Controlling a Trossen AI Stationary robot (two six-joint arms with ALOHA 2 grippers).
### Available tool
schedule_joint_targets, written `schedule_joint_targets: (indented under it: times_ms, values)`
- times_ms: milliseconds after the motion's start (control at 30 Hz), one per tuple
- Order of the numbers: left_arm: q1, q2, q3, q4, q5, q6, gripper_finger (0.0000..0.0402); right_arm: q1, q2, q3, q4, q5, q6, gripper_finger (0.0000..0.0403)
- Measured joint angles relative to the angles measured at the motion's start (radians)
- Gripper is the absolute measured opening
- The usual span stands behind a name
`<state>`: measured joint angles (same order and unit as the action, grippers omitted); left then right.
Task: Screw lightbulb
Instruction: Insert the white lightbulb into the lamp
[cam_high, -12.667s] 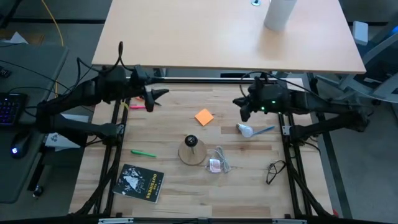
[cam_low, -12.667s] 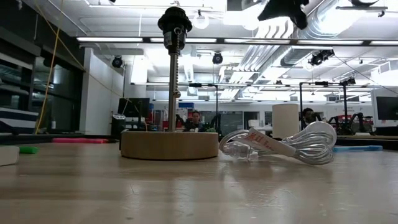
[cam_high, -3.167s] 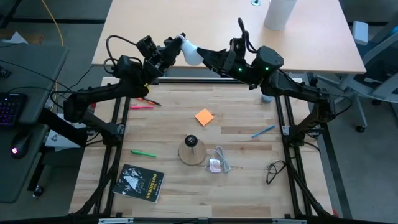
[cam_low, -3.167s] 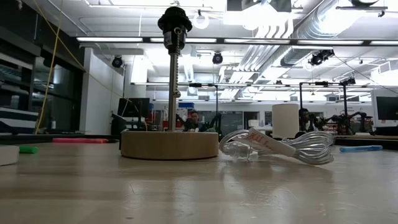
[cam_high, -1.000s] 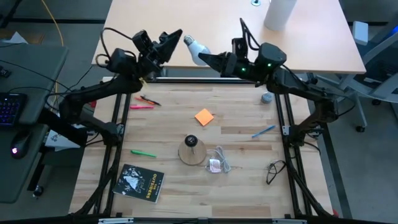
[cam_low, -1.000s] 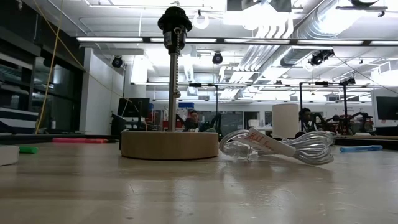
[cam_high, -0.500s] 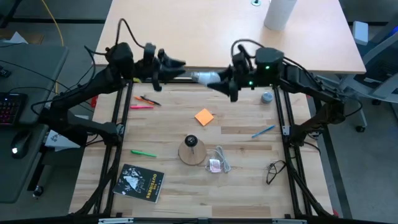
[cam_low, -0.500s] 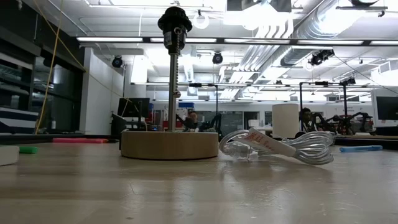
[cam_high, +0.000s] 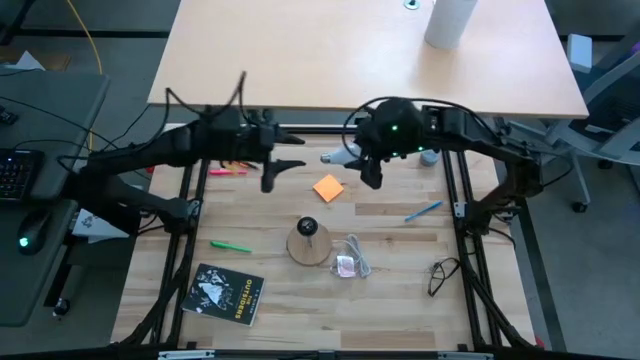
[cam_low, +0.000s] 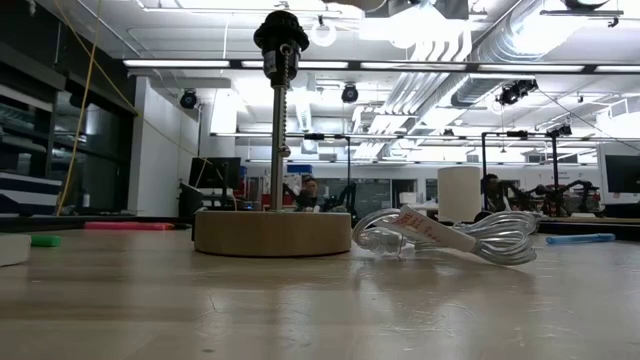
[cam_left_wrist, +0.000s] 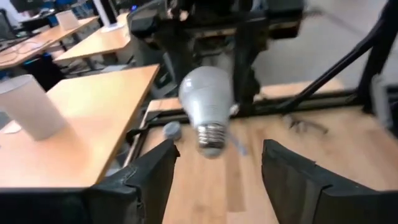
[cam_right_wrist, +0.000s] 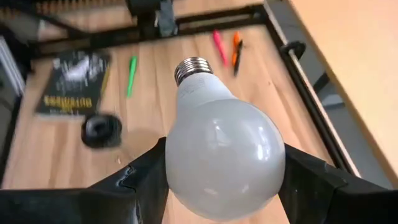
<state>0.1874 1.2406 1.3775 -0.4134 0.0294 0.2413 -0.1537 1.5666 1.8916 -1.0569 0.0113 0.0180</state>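
Frosted matt lightbulb (cam_right_wrist: 221, 155), metal base

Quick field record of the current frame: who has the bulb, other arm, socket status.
bulb: lightbulb held by its globe in the right end effector, above the table, threaded base pointing toward the left arm
left end effector: open, empty, facing the bulb, apart from it
lamp base: wooden disc on the table, black socket empty
bulb screwed in: no
nearby: orange note, white cord

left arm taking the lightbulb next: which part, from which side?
The threaded base: the lightbulb hangs with its globe clamped in the right gripper, base end free and pointing toward the left gripper, whose jaws stand open. Probably come straight along its axis.
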Motion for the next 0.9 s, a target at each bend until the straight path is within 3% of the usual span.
schedule_joint_targets:
  times_ms: [167, 467, 700, 900]
  values:
    - [-0.001, 0.105, 0.078, -0.070, -0.016, 0.059, 0.0243, 0.024, 0.080, 0.069, -0.097, 0.057, -0.067, 0.0238]
    - [-0.005, 0.313, 0.340, -0.337, -0.018, 0.135, 0.0257, 0.039, 0.249, 0.284, -0.321, 0.228, -0.189, 0.0238]
    - [-0.004, 0.374, 0.366, -0.356, -0.085, 0.114, 0.0258, 0.039, 0.332, 0.405, -0.351, 0.248, -0.237, 0.0238]
    - [0.005, 0.383, 0.366, -0.378, -0.164, 0.046, 0.0258, 0.038, 0.342, 0.428, -0.354, 0.275, -0.247, 0.0238]
